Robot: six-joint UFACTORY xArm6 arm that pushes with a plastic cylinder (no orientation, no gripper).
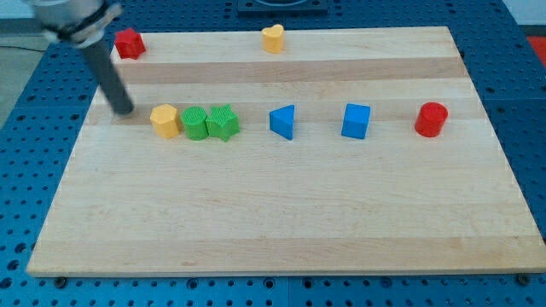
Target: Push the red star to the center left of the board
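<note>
My tip [124, 109] down on the wooden board [281, 222], gripping nothing, touching no block, near the left edge, just left of the yellow hexagon block [165, 120]. Beyond to the right, in one row: green cylinder [195, 123] against green star [223, 122], blue triangle [283, 122], blue cube [357, 120], red cylinder [432, 119]. Yellow heart [272, 38] at top edge. Red star [129, 43] at top left corner, above the tip; orientation unclear. Blue pegboard bench [26, 162] around the board.
</note>
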